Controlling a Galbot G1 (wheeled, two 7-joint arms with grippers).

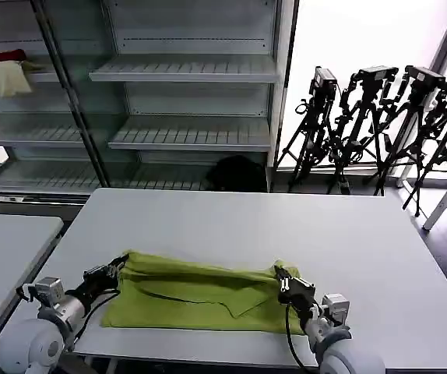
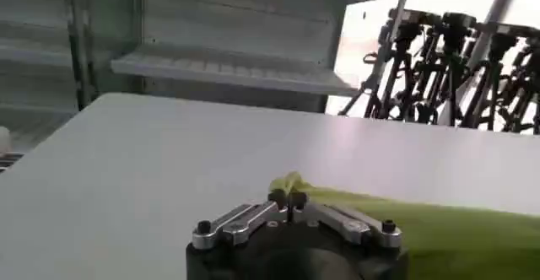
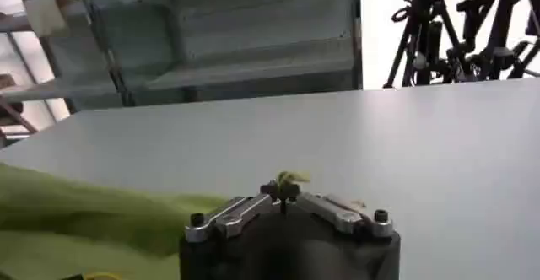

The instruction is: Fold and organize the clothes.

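Observation:
The lime-green T-shirt (image 1: 196,296) lies folded into a long band near the front edge of the white table (image 1: 239,226). My left gripper (image 1: 117,269) is shut on the shirt's left far corner, a tuft of green cloth (image 2: 288,182) pinched between its fingertips. My right gripper (image 1: 283,279) is shut on the right far corner, where a small green tuft (image 3: 288,177) sticks out past the jaws. The shirt (image 3: 76,214) stretches away between the two grippers. Its printed graphic and neck label are hidden.
Empty metal shelves (image 1: 184,74) stand behind the table. A red cloth (image 1: 1,57) and a cream cloth (image 1: 9,78) hang at the far left. Black tripods (image 1: 379,117) crowd the back right. A second table (image 1: 5,249) adjoins on the left.

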